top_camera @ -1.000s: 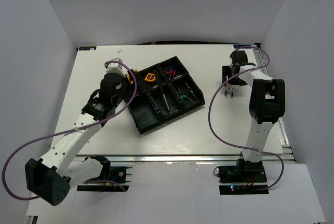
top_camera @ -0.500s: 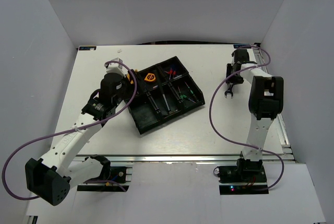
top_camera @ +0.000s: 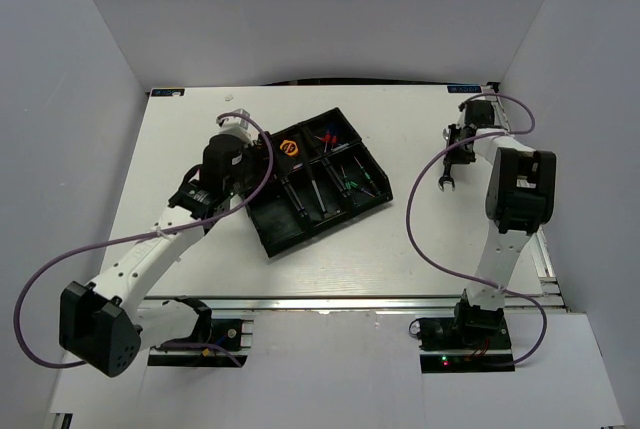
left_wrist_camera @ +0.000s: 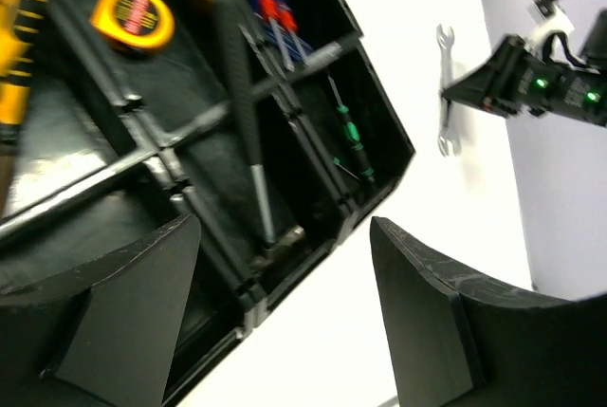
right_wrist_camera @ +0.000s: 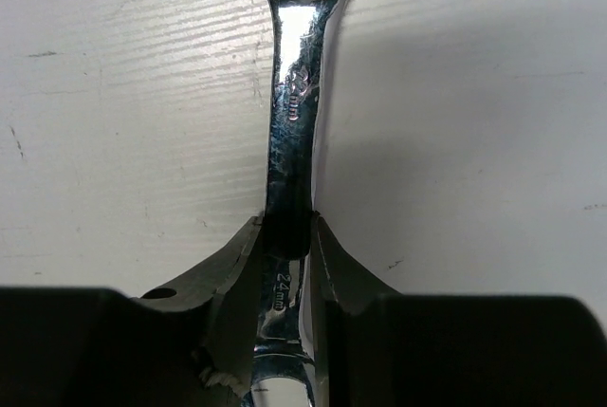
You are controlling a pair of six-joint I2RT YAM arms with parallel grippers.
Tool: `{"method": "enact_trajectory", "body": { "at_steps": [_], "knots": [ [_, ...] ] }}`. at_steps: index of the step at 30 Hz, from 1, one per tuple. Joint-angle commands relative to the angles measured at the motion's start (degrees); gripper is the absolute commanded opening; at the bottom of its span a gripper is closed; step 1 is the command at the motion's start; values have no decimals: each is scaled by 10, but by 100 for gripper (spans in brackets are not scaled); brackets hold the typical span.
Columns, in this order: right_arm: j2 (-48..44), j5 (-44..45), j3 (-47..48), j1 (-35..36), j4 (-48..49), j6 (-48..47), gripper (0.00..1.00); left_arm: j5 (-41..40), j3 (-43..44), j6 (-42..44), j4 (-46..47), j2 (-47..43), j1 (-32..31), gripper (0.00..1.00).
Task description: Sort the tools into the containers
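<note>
The silver wrench [right_wrist_camera: 289, 122] shows lengthwise against the white table right of the tray, and my right gripper [right_wrist_camera: 287, 231] is shut on its shaft. The top view shows that gripper [top_camera: 453, 149] with the wrench [top_camera: 444, 179] below it. I cannot tell whether the wrench has left the table. My left gripper [left_wrist_camera: 285, 303] hangs open over the far left part of the black tray [top_camera: 330, 227], holding nothing. In the compartments lie the round yellow-orange tape measure [left_wrist_camera: 133, 13], the red-blue screwdriver [left_wrist_camera: 270, 9], the small green-black tool [left_wrist_camera: 349, 132], a black-handled screwdriver [left_wrist_camera: 237, 94] and yellow-handled pliers [left_wrist_camera: 19, 46].
The tray sits askew at the table's middle. White walls close in the table on the left, back and right. Purple cables loop from both arms [top_camera: 410, 219]. A metal rail [top_camera: 350, 301] runs along the near edge.
My right gripper has closed from open onto the wrench and shifted slightly to the right. My left arm has swung right, farther over the tray, its jaws still open.
</note>
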Motion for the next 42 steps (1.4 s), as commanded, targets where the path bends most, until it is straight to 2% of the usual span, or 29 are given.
{"method": "enact_trajectory", "body": {
  "at_steps": [1, 4, 12, 22, 42],
  "knots": [
    [-15, -3, -35, -12, -29, -7, 6, 71, 14, -14, 50, 21, 2, 83],
    [-35, -28, -50, -12, -24, -8, 0, 106, 18, -23, 73, 46, 1, 83],
    [-89, -60, -84, -20, -15, -3, 0, 179, 61, -54, 127, 137, -18, 83],
    [-130, -94, -117, -25, -17, -9, 0, 217, 102, -70, 179, 210, -49, 83],
    [-182, -144, -171, -25, -5, 4, 0, 265, 197, -118, 196, 333, -89, 82]
  ]
}}
